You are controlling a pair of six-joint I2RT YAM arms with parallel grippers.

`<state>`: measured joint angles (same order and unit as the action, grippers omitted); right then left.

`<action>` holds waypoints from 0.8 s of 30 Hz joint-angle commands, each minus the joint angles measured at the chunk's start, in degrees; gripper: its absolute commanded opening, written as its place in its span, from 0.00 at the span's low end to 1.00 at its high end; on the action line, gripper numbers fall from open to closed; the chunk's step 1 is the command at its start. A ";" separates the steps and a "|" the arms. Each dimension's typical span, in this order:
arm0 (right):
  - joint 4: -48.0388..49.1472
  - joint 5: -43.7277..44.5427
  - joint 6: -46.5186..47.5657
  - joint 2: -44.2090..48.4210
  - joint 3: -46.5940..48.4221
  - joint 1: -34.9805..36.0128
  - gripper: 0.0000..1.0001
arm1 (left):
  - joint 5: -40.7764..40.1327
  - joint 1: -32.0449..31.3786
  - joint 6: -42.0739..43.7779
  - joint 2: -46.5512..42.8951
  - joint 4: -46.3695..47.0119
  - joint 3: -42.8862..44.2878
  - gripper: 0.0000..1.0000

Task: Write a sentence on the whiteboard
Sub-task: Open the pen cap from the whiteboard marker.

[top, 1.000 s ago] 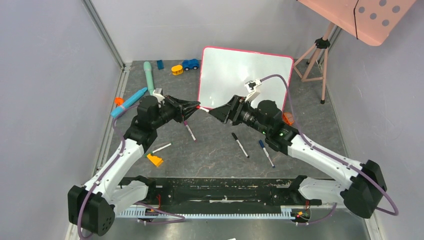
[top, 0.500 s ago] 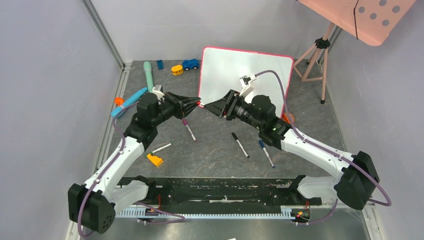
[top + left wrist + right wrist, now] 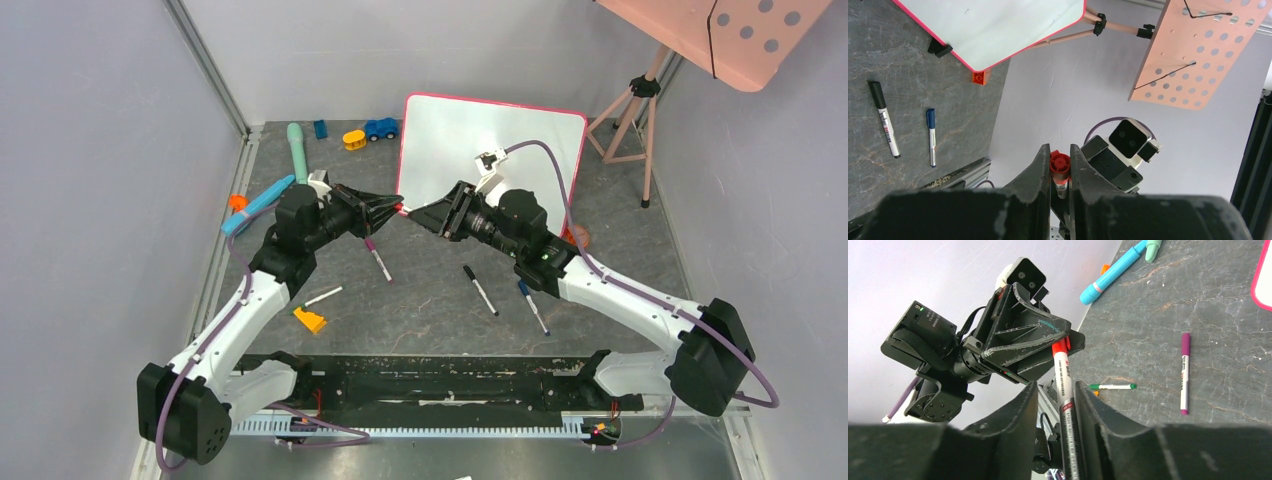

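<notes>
1. Since a second ago the right gripper (image 3: 422, 214) has edged leftward in the top view to meet the left gripper (image 3: 393, 208), its jaws narrowing around the red marker (image 3: 403, 209) between them. Behind them the whiteboard (image 3: 480, 140) lies propped at a slant on the table's far side, glossy and pink-framed, with no sentence on it yet.
2. Left wrist view: the left jaws are clamped on the marker's ribbed red cap (image 3: 1060, 162). A black marker (image 3: 884, 120) and a blue marker (image 3: 931, 136) lie apart on the mottled grey table (image 3: 923, 75).
3. Right wrist view: scuffed matte-black fingers (image 3: 1014, 420) flank the smooth white printed barrel. One side shows a sliver of gap, so I cannot tell whether they pinch yet. A purple marker (image 3: 1185, 372) lies beyond.
4. The step looks like uncapping. It calls for a firm hold on the round, slippery barrel first, then a straight pull along the marker's axis with neither arm twisting sideways.
</notes>
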<state>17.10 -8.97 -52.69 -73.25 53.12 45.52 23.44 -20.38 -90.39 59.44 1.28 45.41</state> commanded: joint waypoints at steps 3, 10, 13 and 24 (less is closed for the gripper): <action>2.41 -0.33 0.09 0.64 2.45 0.24 0.26 | 1.91 -0.58 0.13 0.28 0.09 2.40 0.02; 1.46 0.33 0.47 1.87 1.69 0.19 0.00 | 0.14 -0.37 0.21 -0.41 -0.45 1.74 0.02; 1.34 0.86 0.51 3.89 -0.37 0.15 0.00 | 0.30 1.54 1.02 -0.13 -0.90 1.53 0.02; -10.87 4.14 5.33 15.83 -7.07 -1.63 0.00 | -0.53 13.36 12.99 2.92 -7.39 2.34 0.02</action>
<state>11.68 -7.62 -50.85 -62.43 46.81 44.51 25.56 -8.45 -85.60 61.32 -2.48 45.80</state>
